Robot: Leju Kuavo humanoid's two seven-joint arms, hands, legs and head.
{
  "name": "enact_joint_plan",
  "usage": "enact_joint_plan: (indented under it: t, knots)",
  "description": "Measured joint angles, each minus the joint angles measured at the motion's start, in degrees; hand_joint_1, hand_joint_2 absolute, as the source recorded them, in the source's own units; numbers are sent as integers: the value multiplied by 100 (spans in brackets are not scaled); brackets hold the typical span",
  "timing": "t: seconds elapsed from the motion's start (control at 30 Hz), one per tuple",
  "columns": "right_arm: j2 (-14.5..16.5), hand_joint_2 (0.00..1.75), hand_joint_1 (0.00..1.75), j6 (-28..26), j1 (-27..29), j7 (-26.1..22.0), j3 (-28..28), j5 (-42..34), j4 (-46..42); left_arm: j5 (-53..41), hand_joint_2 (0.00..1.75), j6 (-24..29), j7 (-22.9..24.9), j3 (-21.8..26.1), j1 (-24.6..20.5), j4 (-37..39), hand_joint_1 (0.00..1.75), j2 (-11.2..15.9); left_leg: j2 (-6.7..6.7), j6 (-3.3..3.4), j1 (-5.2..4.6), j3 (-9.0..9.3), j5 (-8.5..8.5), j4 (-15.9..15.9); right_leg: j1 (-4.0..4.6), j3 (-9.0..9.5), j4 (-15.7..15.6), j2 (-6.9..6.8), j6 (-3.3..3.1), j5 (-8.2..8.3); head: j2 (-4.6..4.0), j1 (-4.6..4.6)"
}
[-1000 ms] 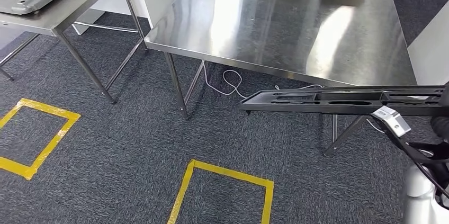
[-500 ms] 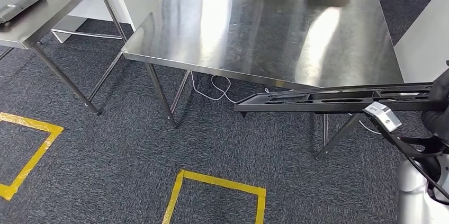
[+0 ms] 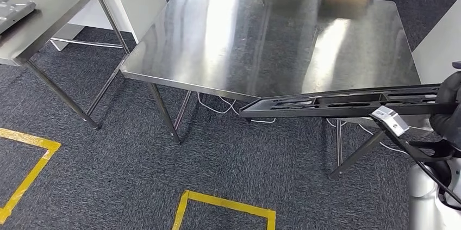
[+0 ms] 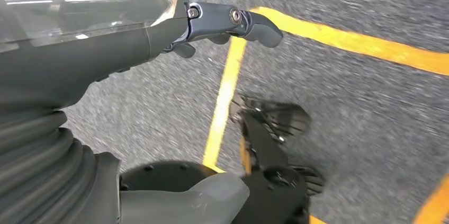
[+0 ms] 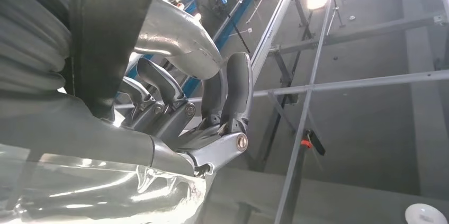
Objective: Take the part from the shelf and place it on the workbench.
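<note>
1. The carry step is under way: the right hand [image 3: 448,107] has its fingers [image 5: 235,89] wrapped around the long black part [image 3: 337,102], held level out in front of the robot.
2. The part's free end hangs just short of the near edge of the steel surface [image 3: 272,39], not yet resting on it.
3. The left hand [image 4: 222,23] hangs over the carpet, fingers loosely apart, holding nothing.
4. Next, I reckon: step closer, carry the part over the surface, lower it flat, then release.
</note>
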Motion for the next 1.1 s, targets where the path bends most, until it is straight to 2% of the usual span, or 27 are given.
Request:
enact_joint_plan:
  t: [0.03,0.1,0.13,0.17,0.2,0.23,0.3,0.33,0.37,0.4,0.43,0.5,0.53,0.57,0.63,0.67,0.73,0.8,0.83,0.87,0.9,0.93,0.97,1.0,1.03,1.07,1.1]
  knots:
    - [-10,175,175,23,-53,-3,15,4,40,8,175,2,-1,16,-1,0,0,5,17,-30,-10,23,-78,27,5,25,-74,-24,-74,117,0,-1]
    - [-54,175,175,65,-210,-15,51,18,97,22,175,7,-4,41,-23,-2,0,6,48,-58,-3,59,-176,68,26,82,-67,24,-331,58,1,-19]
    - [-89,175,175,84,-299,-21,66,21,115,28,175,9,-5,48,-32,-3,0,3,56,-81,14,27,-173,165,16,123,-69,47,-397,32,1,-26]
    - [-118,175,175,104,-396,-27,86,25,136,34,175,11,-6,54,-43,-3,0,1,59,-119,36,-83,-146,375,16,185,-78,67,-442,-7,1,-33]
    - [-141,175,175,123,-487,-30,117,25,158,42,175,13,-7,59,-54,-3,0,-4,63,-168,61,-294,-127,708,16,262,-93,84,-477,-51,0,-40]
    - [-159,175,175,143,-568,-30,151,25,183,46,175,14,-7,63,-58,-3,0,-9,65,-219,79,-593,-160,1134,28,341,-112,93,-508,-104,0,-41]
    - [-174,175,175,186,-683,-31,231,28,243,53,175,15,-8,76,-59,-2,0,-15,71,-262,95,-1218,-419,1835,46,506,-157,107,-531,-219,0,-45]
    - [-178,175,175,203,-717,-32,269,33,274,53,175,15,-8,86,-55,-2,0,-16,70,-244,88,-1459,-554,1975,58,606,-184,117,-538,-284,0,-46]
    - [-179,175,175,213,-739,-34,303,39,305,53,175,15,-8,95,-51,-2,0,-16,68,-189,69,-1609,-593,1923,77,717,-217,126,-542,-348,0,-47]
    - [-180,175,175,216,-757,-37,337,45,335,53,175,15,-8,104,-45,-2,0,-16,63,-95,30,-1688,-492,1709,107,836,-260,133,-547,-413,0,-47]
    - [-179,175,175,217,-767,-38,367,48,364,53,175,15,-8,113,-36,-2,0,-14,40,55,-41,-1696,-189,1343,126,955,-317,140,-558,-471,0,-53]
    - [-166,175,175,218,-782,-40,420,49,446,53,175,20,-8,137,3,-5,0,20,-109,407,-271,-1580,786,453,165,1174,-446,179,-551,-579,0,-38]
    - [-145,175,175,220,-776,-42,445,49,489,53,175,26,-8,150,31,-10,0,50,-189,525,-357,-1492,1158,148,187,1262,-525,203,-537,-629,0,-34]
    - [-130,175,175,223,-777,-46,468,49,527,54,175,31,-9,161,52,-12,0,65,-240,561,-406,-1401,1339,-37,225,1359,-563,228,-522,-662,0,-27]
    - [-142,175,175,227,-841,-53,497,50,551,55,175,42,-11,175,55,-13,0,56,-216,490,-378,-1229,1233,-109,282,1452,-507,244,-491,-672,1,-36]
    - [-165,175,175,227,-899,-56,503,50,550,56,175,43,-14,180,37,-10,0,36,-196,450,-362,-1150,1162,-138,294,1428,-332,231,-485,-662,1,-41]
    - [-189,175,175,226,-979,-56,512,48,555,57,175,44,-16,186,6,-8,0,18,-186,429,-332,-1000,1047,-152,311,1107,262,190,-496,-743,1,-51]
    - [-184,175,175,225,-968,-55,522,48,575,57,175,38,-16,189,-4,-4,0,-4,-179,433,-322,-876,926,-152,309,650,899,172,-549,-1013,1,-52]
    - [-182,175,175,225,-953,-53,528,63,591,56,175,39,-17,190,-2,-3,0,-16,-178,427,-315,-807,868,-150,298,439,1067,171,-561,-1178,1,-51]
    - [-181,175,175,225,-942,-45,536,99,609,50,175,43,-21,191,2,-1,0,-26,-181,419,-309,-735,812,-149,283,287,1070,171,-540,-1269,1,-50]
    - [-183,175,175,223,-934,-25,544,157,629,36,175,49,-29,192,5,0,0,-33,-187,406,-302,-658,754,-147,259,184,924,170,-479,-1245,1,-49]
    - [-184,175,175,219,-930,6,550,225,645,17,175,57,-40,191,7,0,0,-38,-195,390,-296,-592,696,-145,227,152,619,168,-371,-1045,0,-48]
    - [-185,175,175,215,-918,46,554,291,662,-10,175,61,-55,191,9,0,0,-40,-204,370,-293,-534,638,-134,187,149,274,149,-244,-689,0,-49]
    - [-184,175,175,208,-899,86,552,347,678,-35,175,61,-76,190,16,0,0,-40,-216,345,-293,-496,581,-99,166,156,-21,125,-170,-369,0,-52]
    - [-182,175,175,203,-880,116,549,396,693,-52,175,58,-104,190,22,-1,0,-39,-225,321,-295,-490,521,-53,155,185,-208,107,-171,-114,0,-51]
    - [-181,175,175,198,-860,138,543,443,705,-66,175,54,-142,190,28,-1,0,-38,-232,298,-297,-494,464,3,160,200,-273,90,-227,31,0,-55]
    - [-181,175,175,194,-855,148,535,500,713,-69,175,50,-195,190,30,-1,0,-37,-236,275,-297,-502,416,48,186,221,-274,91,-323,27,1,-58]
